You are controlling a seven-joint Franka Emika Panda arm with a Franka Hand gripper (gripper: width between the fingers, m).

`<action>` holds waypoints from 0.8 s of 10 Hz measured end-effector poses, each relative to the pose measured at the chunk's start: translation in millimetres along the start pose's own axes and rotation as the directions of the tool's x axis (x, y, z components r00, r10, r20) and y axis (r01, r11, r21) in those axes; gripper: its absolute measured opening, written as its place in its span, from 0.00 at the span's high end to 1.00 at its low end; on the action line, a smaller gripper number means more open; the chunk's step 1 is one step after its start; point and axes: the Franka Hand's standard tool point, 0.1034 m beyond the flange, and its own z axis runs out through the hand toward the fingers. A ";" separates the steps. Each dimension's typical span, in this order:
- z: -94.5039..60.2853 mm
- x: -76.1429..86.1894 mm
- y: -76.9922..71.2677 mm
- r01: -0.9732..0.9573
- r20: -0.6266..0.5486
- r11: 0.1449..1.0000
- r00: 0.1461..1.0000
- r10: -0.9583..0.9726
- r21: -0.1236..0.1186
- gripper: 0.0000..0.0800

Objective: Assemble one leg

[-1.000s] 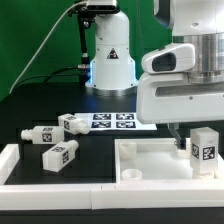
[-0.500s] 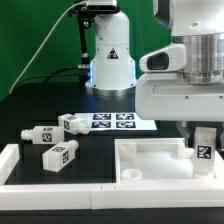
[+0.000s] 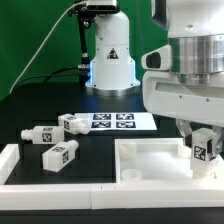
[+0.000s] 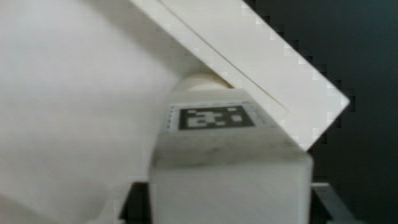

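Observation:
My gripper (image 3: 203,138) is shut on a leg (image 3: 204,149), a white block with a black-and-white tag, and holds it about upright at the right end of the white tabletop piece (image 3: 150,160). In the wrist view the held leg (image 4: 222,170) fills the space between the two dark fingers (image 4: 135,205), its tag facing the camera, with the tabletop's edge (image 4: 267,70) beyond it. Three more legs lie on the table at the exterior view's left: one (image 3: 38,134), one (image 3: 72,125) and one (image 3: 59,154).
The marker board (image 3: 118,121) lies behind the tabletop piece. The white robot base (image 3: 110,55) stands at the back. A white wall (image 3: 8,160) borders the table at the exterior view's left and front.
The gripper has turned with the leg, which still sits about upright and at about the same height as before; a second ago the leg stood upright at the tabletop's right end.

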 end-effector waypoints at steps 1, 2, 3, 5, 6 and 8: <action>-0.2 0.8 0.7 -0.136 0.012 0.991 0.991 0.136 0.001 0.64; -0.3 1.1 0.9 -0.214 0.017 0.977 0.977 0.214 0.002 0.64; -0.2 1.6 1.5 -0.284 0.024 0.959 0.959 0.284 0.001 0.64; 0.1 1.2 1.8 -0.219 0.023 0.976 0.976 0.218 0.001 0.64; -0.2 -2.8 4.1 -0.063 0.020 0.998 0.998 0.063 -0.030 0.43; -3.1 -4.8 1.4 0.356 0.031 0.934 0.934 -0.355 -0.039 0.27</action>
